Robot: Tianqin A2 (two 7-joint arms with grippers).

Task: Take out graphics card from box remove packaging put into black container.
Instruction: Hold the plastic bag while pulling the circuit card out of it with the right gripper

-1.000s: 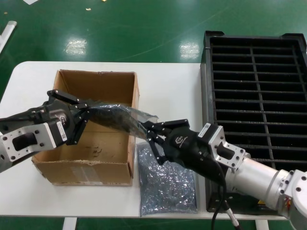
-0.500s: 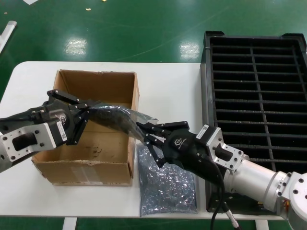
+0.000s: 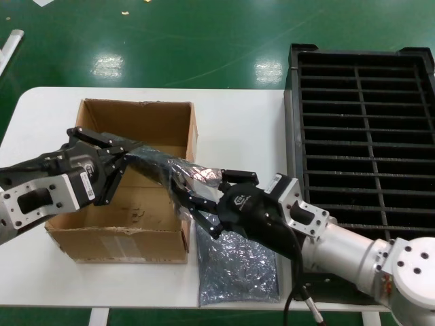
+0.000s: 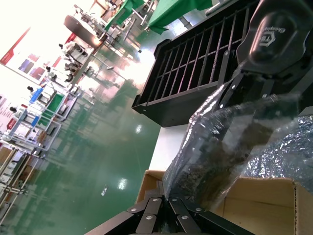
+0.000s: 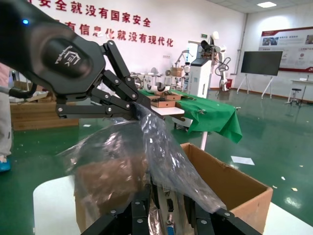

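Note:
The smoky packaging bag [image 3: 162,168] hangs over the right wall of the cardboard box [image 3: 115,234] with the graphics card inside it. My left gripper [image 3: 122,160] is shut on the bag's left end, as the left wrist view [image 4: 178,203] shows. My right gripper [image 3: 194,195] is open, its fingers straddling the bag's right end. In the right wrist view the card's silver bracket [image 5: 168,215] with its ports sits between my right gripper's [image 5: 168,198] fingers, and bag film drapes over one finger. The black container [image 3: 293,136] stands at the right.
A paler silvery speckled bag [image 3: 234,268] lies on the white table [image 3: 238,122] between the box and the container, under my right arm. Green floor lies beyond the table's far edge.
My right gripper has moved left along the bag and now surrounds its right end, which has lifted and crumpled. My left gripper has held still.

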